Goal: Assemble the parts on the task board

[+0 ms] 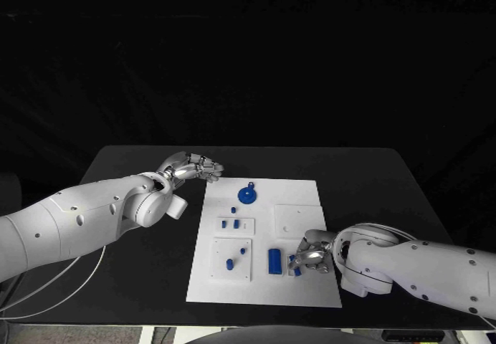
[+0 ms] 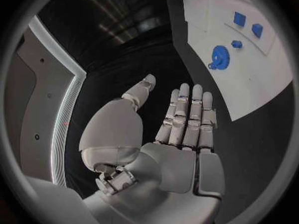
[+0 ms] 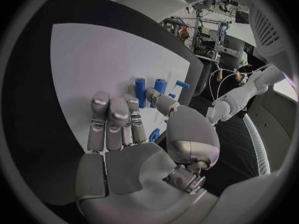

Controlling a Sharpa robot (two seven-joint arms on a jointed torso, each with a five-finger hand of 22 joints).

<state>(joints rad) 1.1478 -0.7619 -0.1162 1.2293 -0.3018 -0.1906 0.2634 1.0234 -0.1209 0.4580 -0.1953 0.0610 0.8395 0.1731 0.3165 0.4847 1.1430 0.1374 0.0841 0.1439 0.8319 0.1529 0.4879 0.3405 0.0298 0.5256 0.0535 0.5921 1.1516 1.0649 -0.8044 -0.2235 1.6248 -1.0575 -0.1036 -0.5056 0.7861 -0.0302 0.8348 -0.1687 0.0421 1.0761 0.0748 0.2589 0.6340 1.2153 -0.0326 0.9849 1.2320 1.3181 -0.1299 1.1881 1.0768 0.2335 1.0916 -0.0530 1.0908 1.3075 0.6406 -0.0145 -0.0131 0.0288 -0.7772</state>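
1. Black cloth is seen behind a black counter [image 1: 124,215], on which the white task board [image 1: 310,287] lies at the centre of the head view.
2. On the board, a blue gear [image 1: 246,194] is seen toward the upper middle, small blue pegs [image 1: 236,224] at mid-left, and a long blue block [image 1: 275,261] at lower centre.
3. The left hand [image 1: 191,169] is held just off the board's upper-left corner; in the left wrist view its fingers [image 2: 187,117] are stretched flat and nothing is held.
4. The right hand [image 1: 311,256] is lowered over the board's lower-right part, just beside the long block. In the right wrist view its fingers [image 3: 112,119] are curled, with a small blue part [image 3: 154,134] seen close by the thumb; whether that part is pinched cannot be told.
5. Assembly is judged to be at an early stage, with a placement by the right hand the likely step.
6. For a good placement, the part should be lined up from above, held squarely, and lowered straight so neighbouring pegs are not knocked.
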